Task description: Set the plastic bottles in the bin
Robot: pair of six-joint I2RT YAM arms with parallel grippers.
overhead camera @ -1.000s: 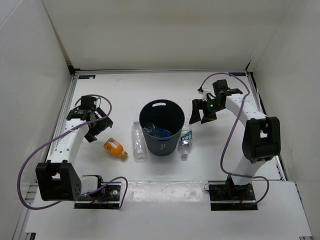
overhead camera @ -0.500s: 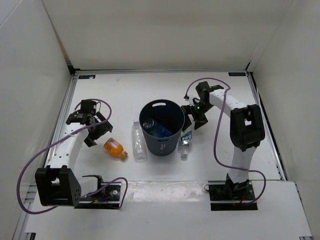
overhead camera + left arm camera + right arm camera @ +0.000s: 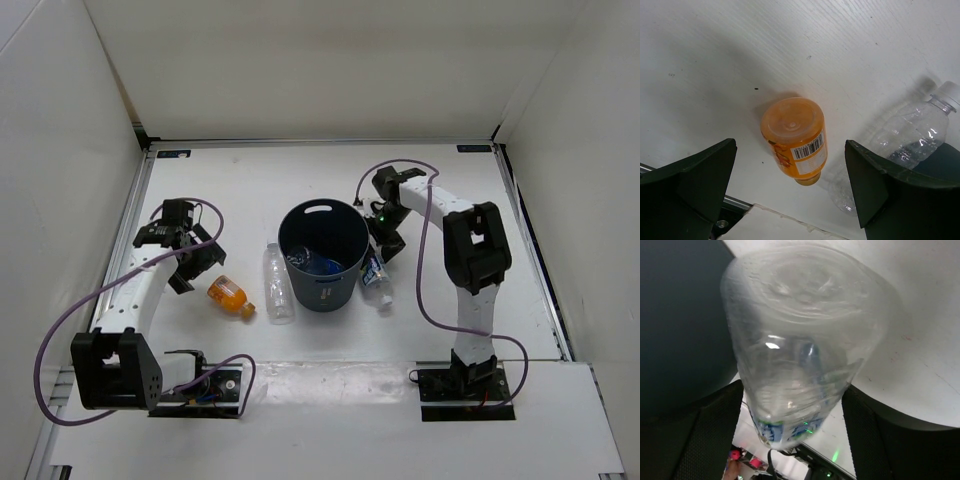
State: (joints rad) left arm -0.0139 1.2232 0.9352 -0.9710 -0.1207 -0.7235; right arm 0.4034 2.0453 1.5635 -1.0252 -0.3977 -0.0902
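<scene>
While holding left claw [image 3: 195, 262] agape over orange bottle [image 3: 795, 135], straddling green-white bottle [image 3: 800, 340] beside bin [image 3: 325, 292] with right claw [image 3: 792, 395], grip unclear.

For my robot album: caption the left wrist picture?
Open end effector hovering over an orange bottle lying beside a clear bottle.

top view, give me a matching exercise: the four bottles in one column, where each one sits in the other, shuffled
1 orange bottle
2 plain clear bottle
3 blue-label bottle
4 green-white label bottle

A inside the bin
B between the fingers of the right end effector
C on the table, just left of the bin
D on the table, nearest the open left end effector

Pairs: 1-D, 2-C, 3-A, 4-B
</scene>
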